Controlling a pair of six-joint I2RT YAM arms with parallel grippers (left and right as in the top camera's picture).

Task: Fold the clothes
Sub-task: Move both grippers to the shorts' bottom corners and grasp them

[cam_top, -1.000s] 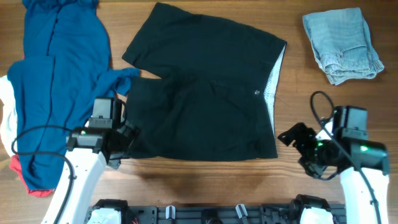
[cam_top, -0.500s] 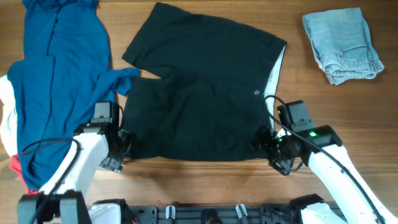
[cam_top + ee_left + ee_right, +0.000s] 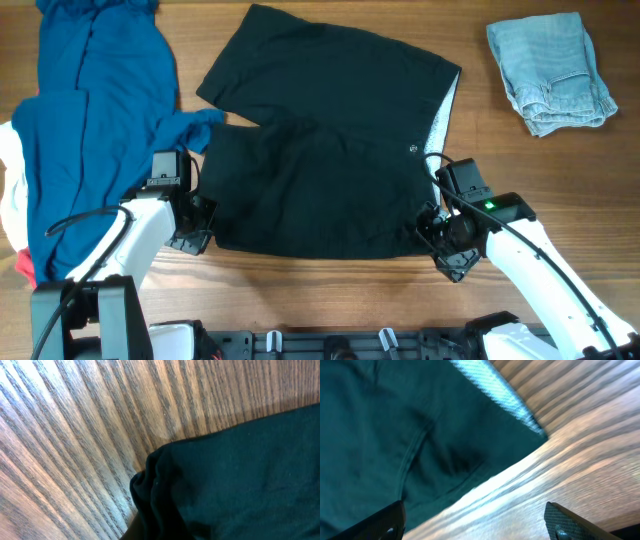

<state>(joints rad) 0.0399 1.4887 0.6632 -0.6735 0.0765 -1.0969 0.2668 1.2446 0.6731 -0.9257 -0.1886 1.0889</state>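
Observation:
Black shorts (image 3: 320, 170) lie spread flat in the middle of the wooden table, their waistband (image 3: 441, 125) showing a pale lining on the right. My left gripper (image 3: 197, 224) sits at the shorts' near left corner, shut on the fabric. In the left wrist view that corner (image 3: 155, 485) bunches into a dark fold at the bottom edge, and the fingers themselves are hidden. My right gripper (image 3: 441, 240) is at the near right corner, open. Its two fingertips (image 3: 387, 522) stand wide apart, one over the shorts (image 3: 380, 425) and the other over bare wood.
A blue garment (image 3: 90, 120) lies crumpled along the left side, touching the shorts' left edge. White cloth (image 3: 8, 190) and a bit of red cloth (image 3: 24, 264) peek out beneath it. A folded light denim piece (image 3: 550, 72) rests at the far right.
My left gripper has closed on the shorts' near left corner. The right arm swung in from the table's right side to the near right corner, jaws still wide.

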